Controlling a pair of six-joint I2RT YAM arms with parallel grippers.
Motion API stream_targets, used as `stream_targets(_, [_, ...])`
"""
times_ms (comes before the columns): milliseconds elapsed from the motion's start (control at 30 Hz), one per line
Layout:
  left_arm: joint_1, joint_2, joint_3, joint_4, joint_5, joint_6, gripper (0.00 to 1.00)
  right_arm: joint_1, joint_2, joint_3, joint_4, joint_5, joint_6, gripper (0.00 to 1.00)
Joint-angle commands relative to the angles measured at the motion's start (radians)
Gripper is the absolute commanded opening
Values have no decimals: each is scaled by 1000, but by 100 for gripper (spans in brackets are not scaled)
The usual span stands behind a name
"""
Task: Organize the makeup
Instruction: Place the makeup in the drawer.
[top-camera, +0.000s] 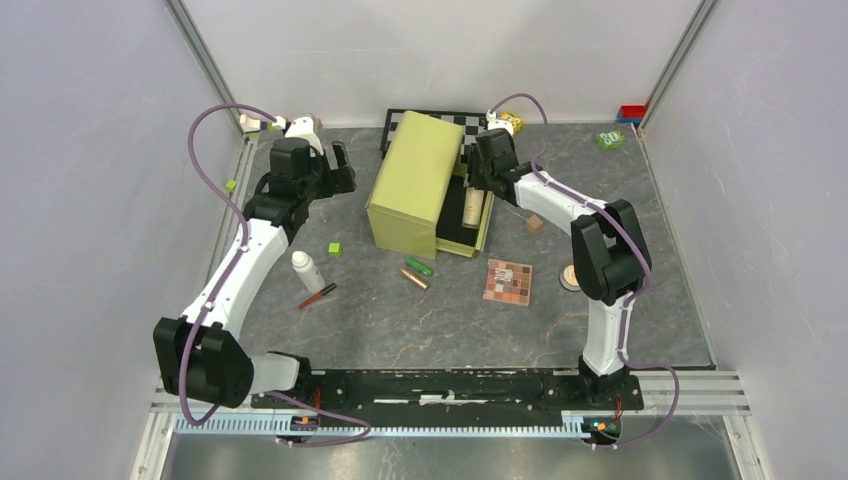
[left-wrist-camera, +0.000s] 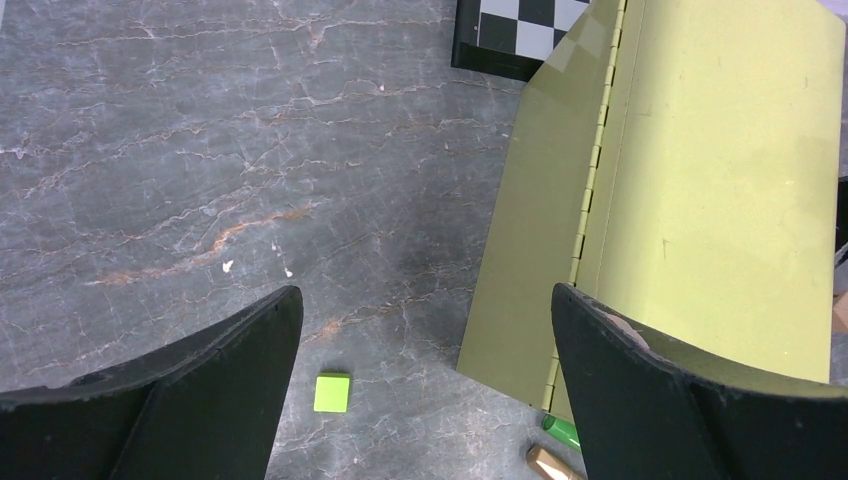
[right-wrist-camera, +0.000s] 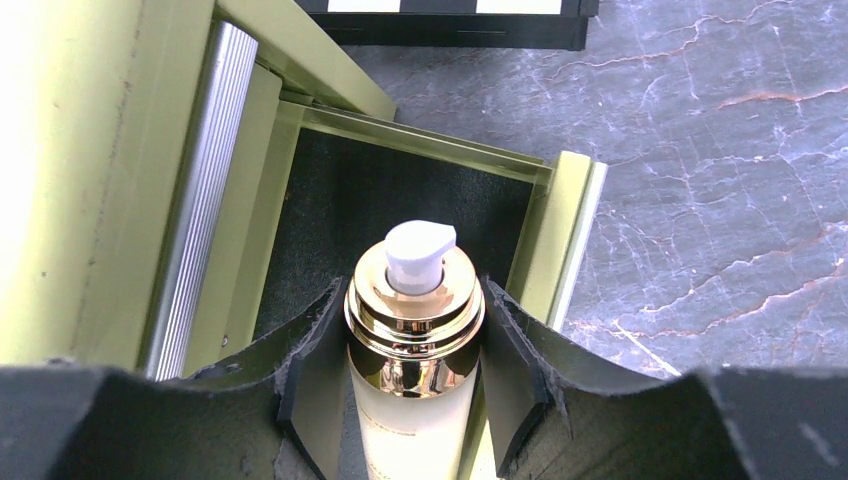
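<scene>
Right pincer (right-wrist-camera: 415, 345) is clamping beige gold-capped bottle (right-wrist-camera: 414, 300) within black-lined tray (right-wrist-camera: 340, 200) of olive case (right-wrist-camera: 80, 150); left pincer (left-wrist-camera: 422, 295) is hovering wide above worktop (left-wrist-camera: 200, 150).

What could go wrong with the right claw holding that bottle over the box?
The right claw pinches the beige gold-capped bottle on its smooth sides; it may slip or tip on release.
Its outer finger is close to the rim of the green box and could catch.
The open left claw hovers near the raised lid; a bump might swing it.
</scene>
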Motion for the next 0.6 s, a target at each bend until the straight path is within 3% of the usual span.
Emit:
stream_targets(0, [7,-4,32,4,11,-47,100,2,-33,-103,-183,-20,-30,21])
stream_targets(267, [7,-6,32,2,22,-45,100,13,-78,-186,-148,-83,-15,19])
stream_targets(433, [8,-2,32,2,26,-45,100,14,-115,-235,-85,-125,-17,2])
stream_targets(567, [7,-1,33,2,27,-45,100,20,-184,-257,-31,-147,-34,0])
